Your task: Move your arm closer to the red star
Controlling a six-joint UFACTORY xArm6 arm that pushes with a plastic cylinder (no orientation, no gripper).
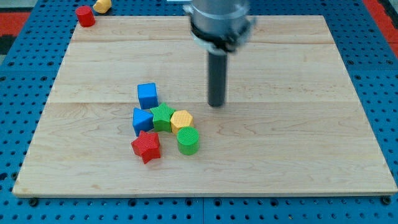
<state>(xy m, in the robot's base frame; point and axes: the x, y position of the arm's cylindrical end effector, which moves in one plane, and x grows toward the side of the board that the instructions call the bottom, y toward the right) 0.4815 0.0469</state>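
The red star (146,147) lies on the wooden board (298,149) at the lower left of a cluster of blocks. My tip (216,104) rests on the board up and to the right of the cluster, well apart from the red star. The cluster holds a blue cube (147,95), a blue triangular block (142,120), a green block (163,117), a yellow hexagonal block (181,119) and a green cylinder (188,140). The yellow block is the one closest to my tip.
A red cylinder (85,15) sits on the board's top left corner, and a yellow block sits just off it, on the blue pegboard (25,93) that surrounds the board.
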